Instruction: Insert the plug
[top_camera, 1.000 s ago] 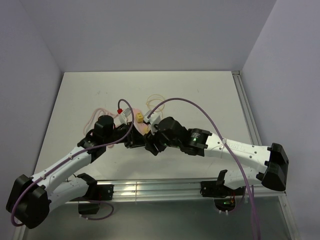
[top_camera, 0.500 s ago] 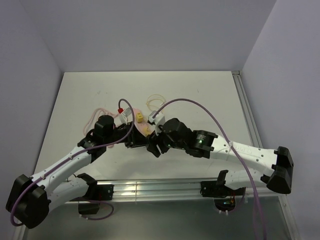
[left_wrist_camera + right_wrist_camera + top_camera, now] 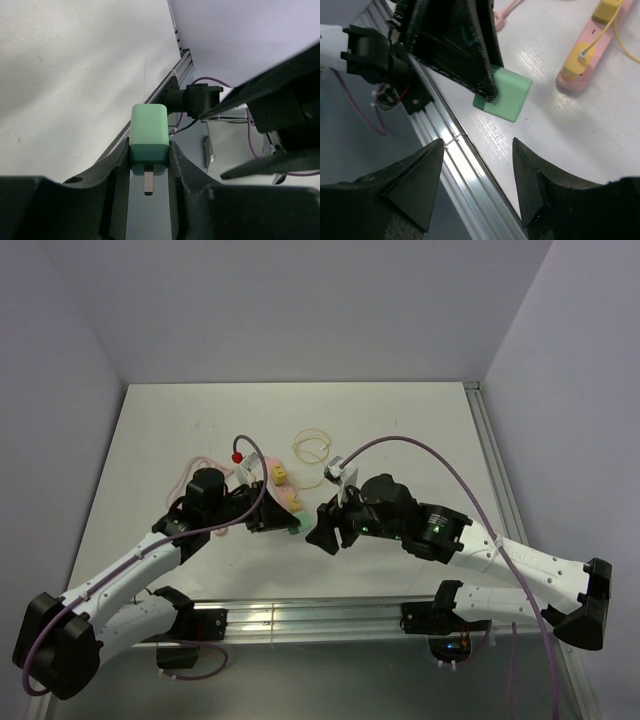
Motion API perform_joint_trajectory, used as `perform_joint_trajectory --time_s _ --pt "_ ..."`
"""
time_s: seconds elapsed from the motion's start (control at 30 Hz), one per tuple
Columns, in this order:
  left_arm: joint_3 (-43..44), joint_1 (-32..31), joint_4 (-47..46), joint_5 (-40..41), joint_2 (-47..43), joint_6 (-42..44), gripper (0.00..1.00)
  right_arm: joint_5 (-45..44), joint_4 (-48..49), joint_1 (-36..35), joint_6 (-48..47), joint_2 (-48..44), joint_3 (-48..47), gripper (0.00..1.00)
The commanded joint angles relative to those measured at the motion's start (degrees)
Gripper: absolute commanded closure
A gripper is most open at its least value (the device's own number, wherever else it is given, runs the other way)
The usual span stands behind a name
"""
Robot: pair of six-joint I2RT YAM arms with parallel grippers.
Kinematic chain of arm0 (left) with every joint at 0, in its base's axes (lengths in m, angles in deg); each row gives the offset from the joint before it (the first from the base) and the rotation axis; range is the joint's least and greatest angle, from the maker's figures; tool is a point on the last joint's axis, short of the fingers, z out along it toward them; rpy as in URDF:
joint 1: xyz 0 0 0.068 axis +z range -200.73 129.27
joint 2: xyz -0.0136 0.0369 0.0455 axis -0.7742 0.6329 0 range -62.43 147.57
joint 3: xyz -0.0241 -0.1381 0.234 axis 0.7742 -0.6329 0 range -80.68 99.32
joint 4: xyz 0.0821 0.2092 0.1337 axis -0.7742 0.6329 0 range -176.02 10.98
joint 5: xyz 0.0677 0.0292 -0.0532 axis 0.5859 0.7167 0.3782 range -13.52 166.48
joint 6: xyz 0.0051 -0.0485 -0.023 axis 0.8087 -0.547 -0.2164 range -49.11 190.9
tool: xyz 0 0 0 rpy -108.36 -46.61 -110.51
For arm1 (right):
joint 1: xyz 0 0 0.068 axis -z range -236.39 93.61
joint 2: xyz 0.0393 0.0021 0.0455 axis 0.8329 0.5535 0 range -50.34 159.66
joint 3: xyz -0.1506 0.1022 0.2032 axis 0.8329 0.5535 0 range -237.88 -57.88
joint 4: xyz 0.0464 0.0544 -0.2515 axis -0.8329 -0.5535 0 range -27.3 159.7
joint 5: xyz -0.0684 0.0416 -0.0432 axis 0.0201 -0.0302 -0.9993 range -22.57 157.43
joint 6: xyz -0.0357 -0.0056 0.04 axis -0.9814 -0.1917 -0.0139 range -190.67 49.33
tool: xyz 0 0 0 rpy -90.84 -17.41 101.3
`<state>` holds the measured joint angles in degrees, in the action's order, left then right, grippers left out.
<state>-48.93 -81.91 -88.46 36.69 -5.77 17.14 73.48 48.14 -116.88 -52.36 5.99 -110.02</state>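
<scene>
A light green plug (image 3: 148, 134) with a metal prong sits between the pads of my left gripper (image 3: 148, 150), which is shut on it. In the top view the left gripper (image 3: 278, 520) holds the plug (image 3: 295, 526) just in front of a pink power strip (image 3: 285, 492). The right wrist view shows the plug (image 3: 504, 95) above the table and the strip (image 3: 587, 57) with yellow plugs in it. My right gripper (image 3: 477, 144) is open and empty, a little to the right of the plug (image 3: 325, 532).
A yellow plug (image 3: 278, 473) sits in the strip. A yellow cable loop (image 3: 313, 447) and a pink cable (image 3: 190, 472) lie on the white table. An aluminium rail (image 3: 300, 615) runs along the near edge.
My right gripper has drawn back to the right, away from the plug and the left gripper, and stands open. The left gripper keeps the green plug in about the same place.
</scene>
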Motion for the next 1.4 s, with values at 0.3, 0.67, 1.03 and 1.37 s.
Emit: perform_joint_trajectory --time_s 0.3,0.67,1.03,1.37 --pt "6.7 0.1 5.3 4.3 -17.4 17.7 1.00 22.0 13.7 17.3 26.7 0.5 2.1 0.47" --pt "12.7 0.1 12.8 24.4 -21.1 28.6 1.00 17.9 13.2 16.2 39.9 8.7 -10.7 0.20" --pt "13.3 0.0 13.3 22.1 -25.2 33.8 1.00 27.3 6.0 16.4 46.6 23.0 -24.9 0.25" --pt "13.9 0.1 14.7 21.2 -25.6 35.2 1.00 30.3 5.7 15.0 46.6 26.3 -27.4 0.28"
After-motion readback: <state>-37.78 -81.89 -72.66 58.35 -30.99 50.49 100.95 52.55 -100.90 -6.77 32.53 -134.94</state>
